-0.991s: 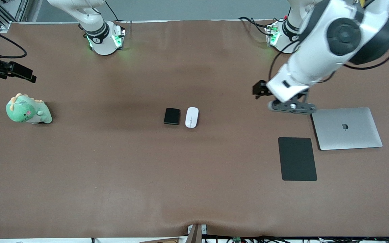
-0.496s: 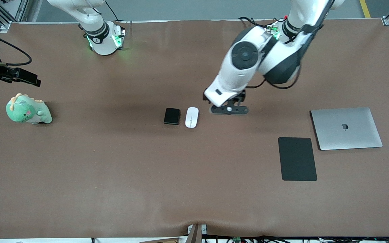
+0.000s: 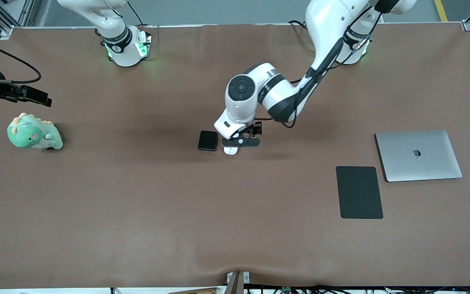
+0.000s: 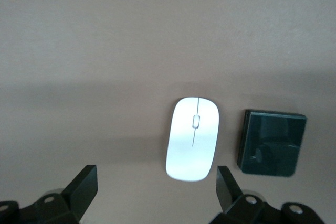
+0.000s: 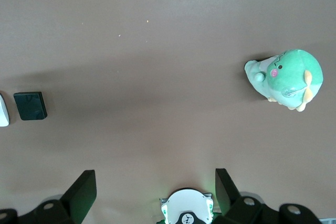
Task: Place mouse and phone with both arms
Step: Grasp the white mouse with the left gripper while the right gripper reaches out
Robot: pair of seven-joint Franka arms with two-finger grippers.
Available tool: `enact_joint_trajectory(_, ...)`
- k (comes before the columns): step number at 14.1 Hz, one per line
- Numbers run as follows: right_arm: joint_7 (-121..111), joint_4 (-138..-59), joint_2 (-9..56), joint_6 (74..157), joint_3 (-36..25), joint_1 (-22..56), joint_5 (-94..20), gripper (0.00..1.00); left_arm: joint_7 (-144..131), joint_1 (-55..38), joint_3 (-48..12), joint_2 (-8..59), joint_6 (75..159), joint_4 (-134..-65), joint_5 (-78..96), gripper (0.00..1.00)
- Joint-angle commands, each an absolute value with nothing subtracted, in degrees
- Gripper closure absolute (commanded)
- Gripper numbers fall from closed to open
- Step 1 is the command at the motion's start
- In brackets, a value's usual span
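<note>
Your left gripper (image 4: 155, 187) hangs wide open over the mouse (image 4: 192, 138) mid-table, phone (image 4: 272, 142) just beside it; drop off-centre and a finger could nudge the phone. Right gripper (image 5: 152, 190) waits open near the dinosaur toy (image 5: 284, 78)

mouse (image 3: 230, 150): mid-table, just beside the phone (image 3: 207, 140), toward the left arm's end
left gripper (image 3: 241, 142): over the mouse
laptop (image 3: 418, 155): left arm's end
mat (image 3: 359, 192): beside the laptop, nearer the camera
plush toy (image 3: 34, 133): right arm's end
</note>
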State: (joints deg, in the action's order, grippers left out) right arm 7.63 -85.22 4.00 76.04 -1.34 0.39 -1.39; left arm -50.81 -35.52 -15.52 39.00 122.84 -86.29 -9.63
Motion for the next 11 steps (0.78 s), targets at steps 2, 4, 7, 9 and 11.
enact_joint_trajectory(2, 7.9, -85.2, 4.7, 75.8, -1.3, 0.3, -2.9, 0.00, -53.2, -37.7, -14.9, 45.8, 128.6, -82.4, -12.7, 0.00)
enact_joint_trajectory(4, 8.1, -85.2, 5.1, 75.8, -1.3, 0.5, -3.1, 0.00, -53.6, -37.9, -14.4, 47.8, 133.2, -82.4, -13.0, 0.00)
enact_joint_trajectory(7, 8.1, -86.0, 5.3, 76.0, -1.3, 0.6, -3.2, 0.00, -53.8, -40.4, -12.5, 49.3, 133.7, -82.4, -13.5, 0.00)
enact_joint_trajectory(9, 7.9, -85.9, 6.1, 76.1, -1.1, 0.9, -3.2, 0.00, -53.8, -40.9, -12.3, 50.3, 133.7, -82.4, -13.5, 0.00)
enact_joint_trajectory(11, 8.2, -86.0, 6.7, 76.4, -1.1, 2.1, -3.3, 0.00, -53.7, -41.1, -12.3, 50.3, 133.6, -82.8, -13.8, 0.00)
